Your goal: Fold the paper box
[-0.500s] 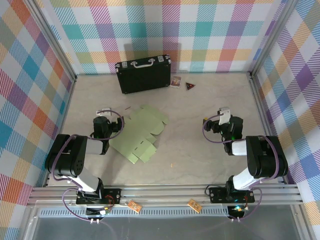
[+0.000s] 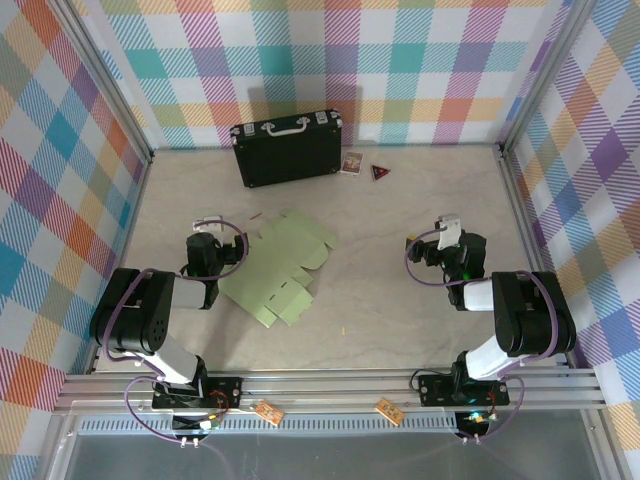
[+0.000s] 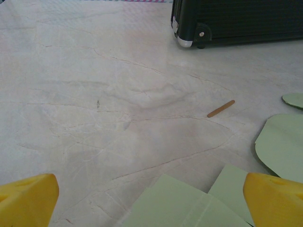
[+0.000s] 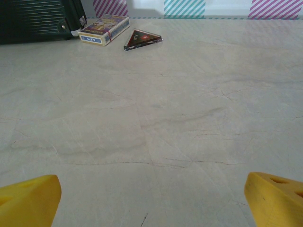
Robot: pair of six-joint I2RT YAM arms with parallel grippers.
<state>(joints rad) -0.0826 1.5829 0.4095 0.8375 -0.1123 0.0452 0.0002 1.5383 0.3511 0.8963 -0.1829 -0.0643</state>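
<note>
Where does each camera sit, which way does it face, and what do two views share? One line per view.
Top view: above and behind the arms, looking down on the table; both arms, left gripper and right gripper show, the paper box beside the left one.
Left wrist: low, facing the back wall across the paper box toward the black case; own yellow fingertips wide apart.
Right wrist: low, facing the back wall toward a card pack; own yellow fingertips wide apart.
Shared: both wrist views catch the black case.
</note>
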